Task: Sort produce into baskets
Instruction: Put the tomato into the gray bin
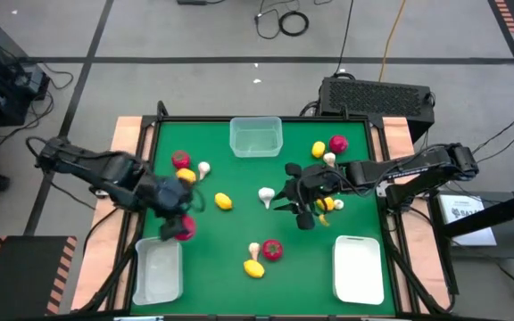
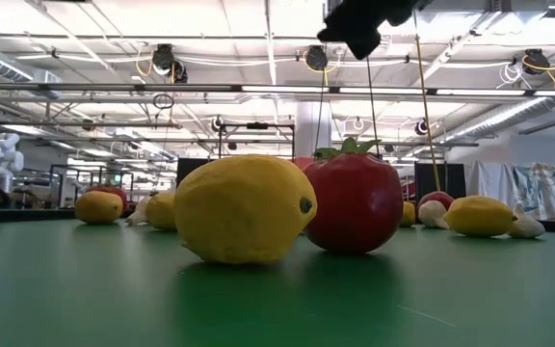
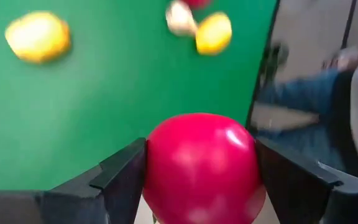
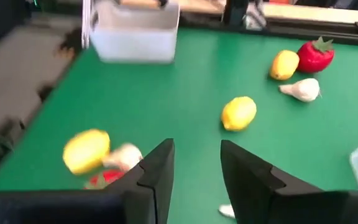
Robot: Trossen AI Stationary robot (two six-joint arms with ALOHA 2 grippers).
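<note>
Left gripper (image 1: 178, 223): clamped on a red round piece (image 3: 199, 168), fingers tight on both sides per wrist view. Posn: over table's near-left area, just above the near-left basket (image 1: 159, 270). Key relation: that basket lies directly toward the table's near edge from the load, touching distance in high view; left arm far nearer to it than right. Judgement: short move, then release.

Mid-table: far basket (image 1: 256, 136) holds nothing visible; lemons and garlic bulbs loose on the green mat (image 1: 239, 178).

Right gripper (image 1: 303, 203): fingers apart, holding nothing, hovering mid-right. Near-right basket (image 1: 358, 267) well apart from the load.
</note>
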